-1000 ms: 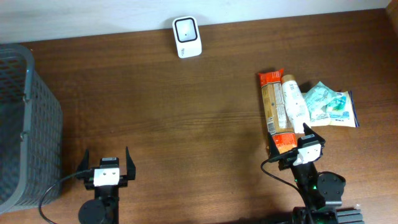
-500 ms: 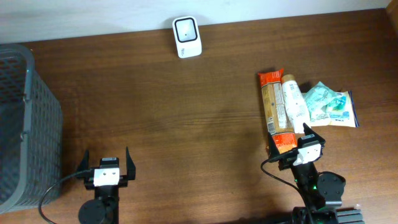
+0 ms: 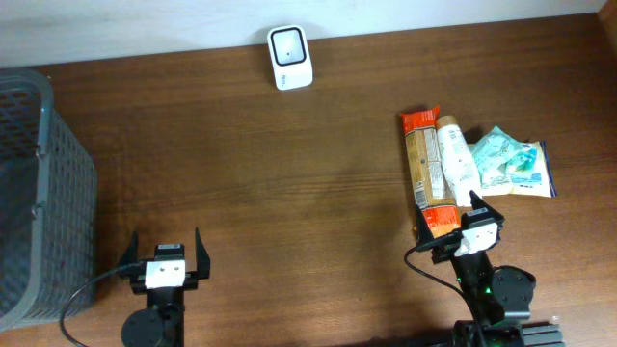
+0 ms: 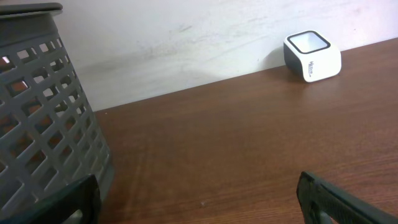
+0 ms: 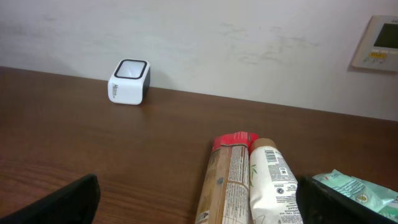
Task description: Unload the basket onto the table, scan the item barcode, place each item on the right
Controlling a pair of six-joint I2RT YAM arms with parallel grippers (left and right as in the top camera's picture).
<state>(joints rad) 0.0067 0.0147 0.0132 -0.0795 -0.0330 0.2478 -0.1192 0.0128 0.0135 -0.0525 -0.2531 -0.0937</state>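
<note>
A white barcode scanner (image 3: 290, 58) stands at the table's far edge; the left wrist view shows it as a scanner (image 4: 313, 55) at upper right, and the right wrist view as a scanner (image 5: 129, 81) at upper left. A tan packet with orange ends (image 3: 424, 173), a white tube (image 3: 455, 154) and a teal packet (image 3: 516, 164) lie side by side at the right. My right gripper (image 3: 446, 214) is open just short of the near ends of the tan packet (image 5: 227, 186) and the tube (image 5: 272, 183), holding nothing. My left gripper (image 3: 164, 243) is open over bare wood.
A grey mesh basket (image 3: 39, 193) stands at the left edge, close to my left gripper, and fills the left of the left wrist view as a basket (image 4: 43, 106). A white wall runs behind the table, with a small control panel (image 5: 379, 42) on it.
</note>
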